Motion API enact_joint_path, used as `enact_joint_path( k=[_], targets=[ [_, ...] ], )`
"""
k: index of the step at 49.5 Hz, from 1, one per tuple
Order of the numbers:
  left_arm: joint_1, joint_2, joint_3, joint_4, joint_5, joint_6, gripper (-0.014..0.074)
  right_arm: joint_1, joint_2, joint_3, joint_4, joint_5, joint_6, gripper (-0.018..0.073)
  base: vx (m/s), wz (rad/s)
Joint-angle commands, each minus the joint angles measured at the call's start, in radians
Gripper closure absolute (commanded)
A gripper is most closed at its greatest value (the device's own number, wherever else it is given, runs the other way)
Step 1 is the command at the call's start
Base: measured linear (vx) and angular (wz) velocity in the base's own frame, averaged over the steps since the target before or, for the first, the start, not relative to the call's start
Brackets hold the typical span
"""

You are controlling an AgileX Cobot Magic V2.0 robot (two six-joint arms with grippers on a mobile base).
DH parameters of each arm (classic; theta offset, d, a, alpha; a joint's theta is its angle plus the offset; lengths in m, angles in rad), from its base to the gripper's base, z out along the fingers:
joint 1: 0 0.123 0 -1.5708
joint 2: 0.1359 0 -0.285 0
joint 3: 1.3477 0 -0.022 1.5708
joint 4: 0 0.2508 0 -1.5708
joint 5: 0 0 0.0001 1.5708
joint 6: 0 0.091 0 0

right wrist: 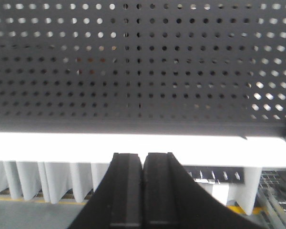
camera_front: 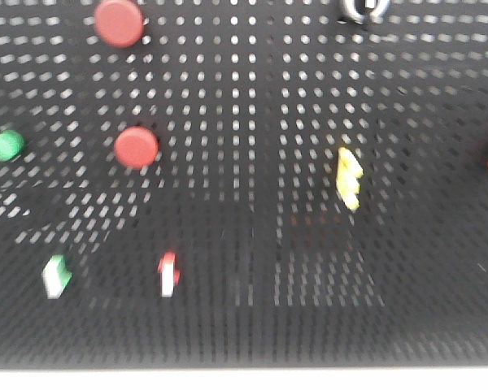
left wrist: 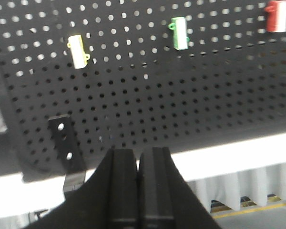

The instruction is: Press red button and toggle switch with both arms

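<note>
In the front view the red button (camera_front: 119, 22), the larger matte red cap, sits at the top left of the black pegboard (camera_front: 252, 219). At the top edge right of centre is the toggle switch (camera_front: 363, 8), silvery ring partly cut off. Neither arm appears in that view. In the left wrist view my left gripper (left wrist: 138, 155) is shut with nothing between its fingers, below the board's lower edge. My right gripper (right wrist: 143, 156) is also shut and empty, below a bare stretch of pegboard (right wrist: 143, 71). Neither wrist view shows the button or the toggle.
On the board are a smaller red button (camera_front: 136, 147), a green button (camera_front: 5, 145), a yellow jagged switch (camera_front: 349, 177), a red-and-white switch (camera_front: 168, 274) and a green-and-white switch (camera_front: 57, 276). The left wrist view shows cream (left wrist: 79, 51), green (left wrist: 179, 33) and red (left wrist: 276, 16) switches and a black bracket (left wrist: 64, 143).
</note>
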Motion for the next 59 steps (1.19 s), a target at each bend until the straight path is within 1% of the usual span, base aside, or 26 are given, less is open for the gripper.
enact_joint_path(
  k=[1,15,38,44,49,53,55,57,59],
  targets=[
    [-0.002,-0.016,0.034,-0.001,-0.076,-0.008,0.0595,-0.007,-0.018,0.011,0.000,-0.079,-0.008,0.0562,0.21,0.00],
    [-0.002,-0.016,0.034,-0.001,-0.076,-0.008,0.0595,-0.007,-0.018,0.011,0.000,-0.079,-0.008,0.0562,0.11,0.00],
    [-0.002,-0.016,0.034,-0.001,-0.076,-0.008,0.0595,-0.007,-0.018,0.011,0.000,-0.080,-0.008,0.0562,0.01,0.00],
    [-0.002,-0.016,0.033,-0.007,-0.088,-0.008,0.0595,-0.007,-0.018,0.011,0.012,-0.096,-0.005,0.0562,0.00,0.00],
    [-0.002,-0.016,0.033,-0.007,-0.125,-0.008,0.0595,-0.007,-0.018,0.011,0.012,-0.129,0.000,0.0562,0.00,0.00],
    [-0.002,-0.016,0.026,-0.007,-0.180,-0.008,0.0595,-0.007,-0.018,0.008,0.013,-0.231,0.009,0.0562,0.00,0.00],
    [-0.002,-0.016,0.020,-0.007,-0.216,-0.008,0.0595,-0.007,-0.018,0.006,0.015,-0.302,0.030,0.0562,0.00,0.00],
    [-0.002,-0.016,0.014,-0.007,-0.254,-0.008,0.0595,-0.007,-0.018,-0.002,0.022,-0.340,0.060,0.0562,0.00,0.00],
    [-0.002,-0.016,0.005,-0.008,-0.288,-0.011,0.0595,-0.007,-0.018,-0.022,0.025,-0.344,0.085,0.0562,0.00,0.00]
  ],
)
